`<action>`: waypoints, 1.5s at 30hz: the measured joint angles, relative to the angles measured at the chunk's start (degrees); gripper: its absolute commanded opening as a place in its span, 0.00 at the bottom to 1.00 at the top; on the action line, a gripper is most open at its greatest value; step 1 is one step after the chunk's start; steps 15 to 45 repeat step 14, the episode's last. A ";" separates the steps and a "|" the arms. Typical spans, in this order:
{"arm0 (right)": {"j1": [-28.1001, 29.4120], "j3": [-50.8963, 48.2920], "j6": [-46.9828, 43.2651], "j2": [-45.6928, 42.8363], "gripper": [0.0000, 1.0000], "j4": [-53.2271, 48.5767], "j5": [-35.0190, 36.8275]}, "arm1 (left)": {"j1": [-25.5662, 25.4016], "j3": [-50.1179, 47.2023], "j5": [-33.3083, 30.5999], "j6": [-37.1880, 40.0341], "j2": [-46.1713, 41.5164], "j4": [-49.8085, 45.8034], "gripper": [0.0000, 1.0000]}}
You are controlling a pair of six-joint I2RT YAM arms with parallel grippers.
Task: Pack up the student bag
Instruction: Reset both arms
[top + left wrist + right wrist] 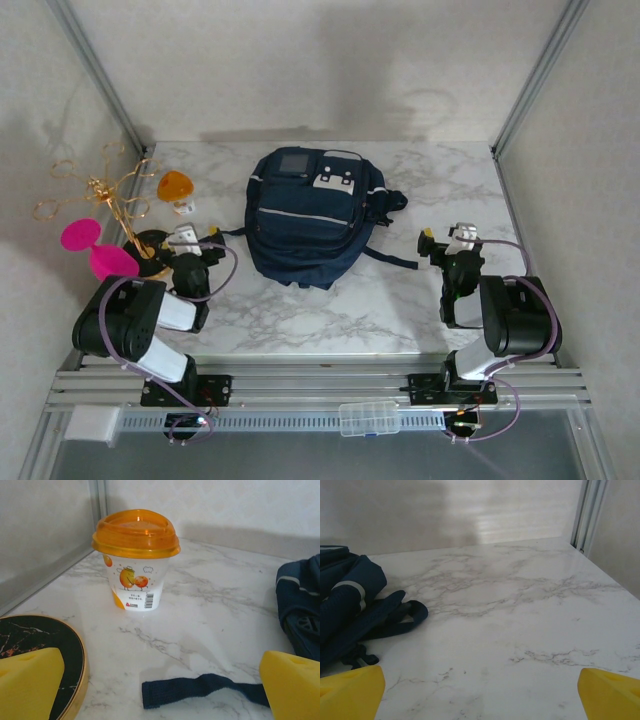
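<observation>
Lying flat mid-table, the large navy-blue fabric student bag (315, 215) looks reachable by both arms — left gripper (188, 248) and right gripper (452, 242) flank it, jaws spread wide, holding nothing.

Navy cloth student bag (312, 215), glossy marble table (400, 300)

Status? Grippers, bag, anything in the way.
Both open, empty: left gripper facing orange-lidded cup, right gripper over marble table. Untouched mid-table: student bag. Loose strap lies ahead of left gripper.
</observation>
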 measured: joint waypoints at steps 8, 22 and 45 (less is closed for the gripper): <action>0.02 0.00 -0.13 0.00 0.99 0.02 0.00 | 0.35 0.17 1.49 -0.83 0.00 0.44 0.99; 0.02 0.00 -0.33 0.00 0.99 0.04 0.00 | 0.35 0.20 1.73 -0.83 0.00 0.44 0.99; 0.02 0.00 -0.33 0.00 0.99 0.04 0.00 | 0.35 0.20 1.73 -0.83 0.00 0.44 0.99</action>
